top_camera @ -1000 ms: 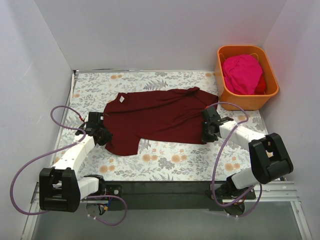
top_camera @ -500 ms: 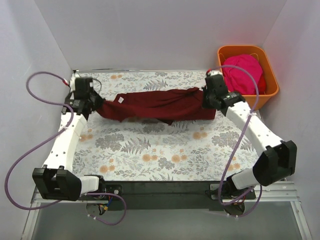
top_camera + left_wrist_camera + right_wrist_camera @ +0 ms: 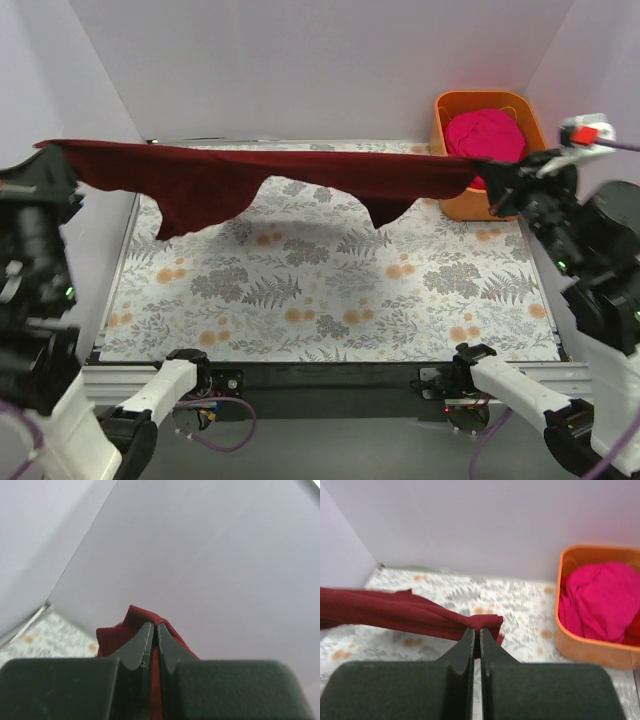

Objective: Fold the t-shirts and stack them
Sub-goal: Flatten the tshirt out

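The table (image 3: pixel 330 290), with its floral cover, fills the middle of the top view; nothing lies flat on it. Stretched across the upper part of that frame, from upper left to upper right, hangs the maroon shirt (image 3: pixel 250 175), lifted clear of the surface and held at both ends. Its top edge runs nearly taut, while the lower edge droops in loose scallops, one flap hanging left of centre, another near the middle.

That sag suggests a thin, light, limp cloth: it keeps no shape of its own, drapes wherever unsupported, and probably creases easily. It looks unlikely to slip from a firm pinch, yet a small bite of fabric could pull free under tension. The best holds seem to be at corners or seams, wide apart, so the panel spreads flat when lowered.

In the upper right sits the orange tub (image 3: pixel 448 200), with the pink shirt (image 3: pixel 485 132) bunched inside.

The left gripper (image 3: pixel 154 637) has its jaws pressed together on a fold of maroon cloth. The right gripper (image 3: pixel 474 640) likewise pinches a bunched end, jaws nearly meeting.
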Motion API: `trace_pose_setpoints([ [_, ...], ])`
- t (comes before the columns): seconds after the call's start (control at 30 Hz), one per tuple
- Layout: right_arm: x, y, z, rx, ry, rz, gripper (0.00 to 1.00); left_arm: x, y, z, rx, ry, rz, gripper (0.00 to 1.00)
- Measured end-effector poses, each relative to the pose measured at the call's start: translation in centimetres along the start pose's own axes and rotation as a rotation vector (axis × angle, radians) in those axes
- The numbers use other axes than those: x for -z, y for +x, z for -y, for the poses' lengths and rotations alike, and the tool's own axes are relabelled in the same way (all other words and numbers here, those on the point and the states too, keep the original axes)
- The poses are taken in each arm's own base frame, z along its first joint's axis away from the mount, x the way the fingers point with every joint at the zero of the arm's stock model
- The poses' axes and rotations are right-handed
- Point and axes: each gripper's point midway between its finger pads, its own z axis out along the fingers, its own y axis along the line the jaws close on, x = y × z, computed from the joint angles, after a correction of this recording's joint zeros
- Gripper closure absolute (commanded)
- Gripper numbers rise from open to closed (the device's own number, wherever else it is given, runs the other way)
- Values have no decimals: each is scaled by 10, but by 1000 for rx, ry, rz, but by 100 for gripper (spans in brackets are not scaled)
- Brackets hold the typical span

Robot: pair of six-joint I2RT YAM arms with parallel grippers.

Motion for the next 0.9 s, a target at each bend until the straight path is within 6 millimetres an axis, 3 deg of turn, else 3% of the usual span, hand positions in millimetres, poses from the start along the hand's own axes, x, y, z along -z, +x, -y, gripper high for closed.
trace_pose_setpoints([
  [0.07, 32, -28, -7, 3, -53, 90, 99, 36, -49, 12, 46, 84, 111, 100],
  [0.17, 66, -58, -17, 13, -118, 194, 99, 64, -91, 25, 87, 173, 213, 100],
  [0.27, 71, -58, -18, 27, -132, 202, 99, 64, -94, 30, 72, 200, 219, 100],
  [0.37, 46, -31, -13, 48, -102, 104, 99, 37, -65, 32, 10, 179, 153, 100],
  [0.43, 21, -9, -7, 62, -65, 25, 99, 6, -29, 30, -50, 143, 81, 100],
  [0.5, -11, 23, 1, 85, -13, -80, 99, -33, 25, 20, -127, 85, -25, 100],
  [0.57, -43, 64, 13, 116, 43, -187, 99, -69, 91, 3, -206, 27, -143, 100],
  [0.67, -85, 135, 33, 169, 118, -346, 99, -116, 213, -39, -330, -68, -367, 100],
  [0.8, -122, 231, 64, 205, 186, -535, 99, -133, 367, -119, -474, -203, -689, 100],
  [0.9, -144, 286, 88, 198, 226, -625, 99, -131, 447, -169, -522, -287, -877, 100],
])
